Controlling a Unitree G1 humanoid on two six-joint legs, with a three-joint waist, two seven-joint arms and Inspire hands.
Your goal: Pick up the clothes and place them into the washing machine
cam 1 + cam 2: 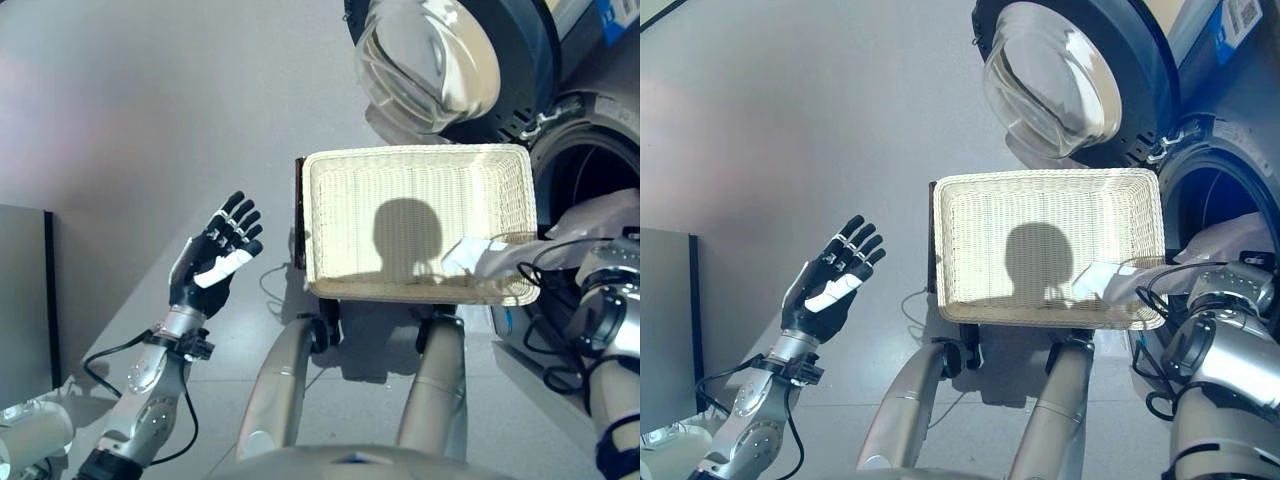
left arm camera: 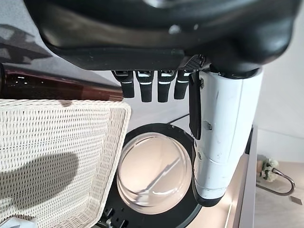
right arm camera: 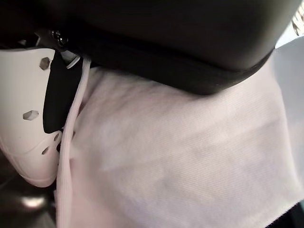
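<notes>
Pale pink soft cloth garment (image 3: 180,161) draped against right hand (image 3: 156,42), trailing from white wicker basket's (image 1: 410,170) corner toward washing machine's dark drum opening (image 1: 585,175). Judged light, limp, snag-prone; best gathered at a bunched fold. Right fingers hidden but closed, gripping the cloth. Left hand (image 1: 212,262) spread wide, idle. Right wrist view alone shows cloth's weave; eye and left wrist views show glass door (image 1: 430,60).

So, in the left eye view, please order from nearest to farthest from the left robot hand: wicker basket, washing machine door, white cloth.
From the left robot hand:
1. Wicker basket, just to its right.
2. White cloth, at the basket's far right corner.
3. Washing machine door, open, up beyond the basket.
</notes>
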